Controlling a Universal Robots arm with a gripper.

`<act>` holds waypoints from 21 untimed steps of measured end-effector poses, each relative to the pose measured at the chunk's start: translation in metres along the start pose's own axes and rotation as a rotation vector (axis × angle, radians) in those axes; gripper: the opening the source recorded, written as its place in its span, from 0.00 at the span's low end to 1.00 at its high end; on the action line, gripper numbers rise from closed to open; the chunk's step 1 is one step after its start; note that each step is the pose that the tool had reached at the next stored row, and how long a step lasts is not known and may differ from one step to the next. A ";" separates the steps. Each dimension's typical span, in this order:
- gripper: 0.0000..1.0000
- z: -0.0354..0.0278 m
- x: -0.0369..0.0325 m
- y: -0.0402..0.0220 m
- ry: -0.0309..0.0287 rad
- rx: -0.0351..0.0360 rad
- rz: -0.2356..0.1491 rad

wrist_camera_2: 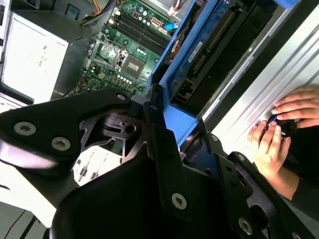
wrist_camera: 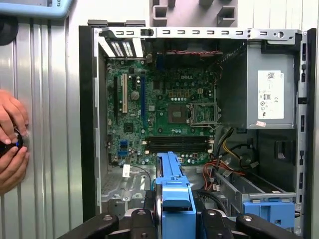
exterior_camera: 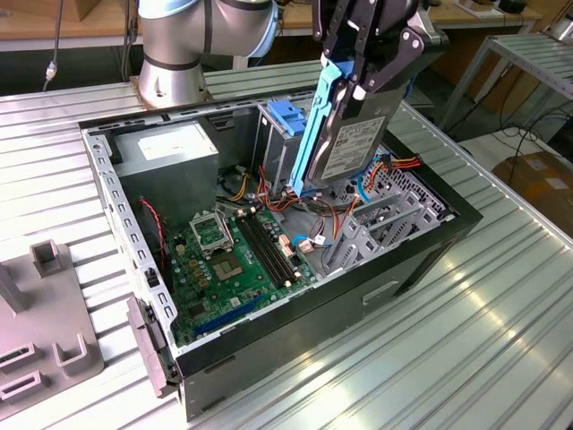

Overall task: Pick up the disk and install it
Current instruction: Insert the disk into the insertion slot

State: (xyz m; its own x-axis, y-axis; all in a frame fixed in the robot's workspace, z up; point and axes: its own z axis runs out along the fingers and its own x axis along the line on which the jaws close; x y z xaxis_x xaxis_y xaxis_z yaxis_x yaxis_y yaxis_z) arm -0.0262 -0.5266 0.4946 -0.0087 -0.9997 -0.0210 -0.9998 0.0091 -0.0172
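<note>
exterior view, left to right: grey fixture (exterior_camera: 45, 345) sat at the desk (exterior_camera: 466, 340) edge on that view's left. open pc case (exterior_camera: 403, 287) mid-desk, motherboard (exterior_camera: 237, 260) exposed, drive cage (exterior_camera: 285, 134) with blue latch at its back. hand (exterior_camera: 356, 79) was clamped on the disk (exterior_camera: 351, 148), held on edge and tilted, over the case just beside the cage, lower end near the cables (exterior_camera: 269, 193).

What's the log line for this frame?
gripper: shut on disk | disk: tilted on edge over open case | installed: no
</note>
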 end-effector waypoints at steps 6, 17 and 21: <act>0.37 0.0010 0.0012 -0.0108 0.0001 -0.0057 0.004; 0.37 0.0048 0.0061 -0.0169 0.0003 -0.0051 0.026; 0.37 0.0060 0.0073 -0.0188 0.0020 -0.0050 0.035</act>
State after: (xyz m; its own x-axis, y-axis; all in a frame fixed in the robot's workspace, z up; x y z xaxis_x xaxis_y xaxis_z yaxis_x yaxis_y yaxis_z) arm -0.0073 -0.5340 0.4888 -0.0441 -0.9988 -0.0195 -0.9990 0.0443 -0.0116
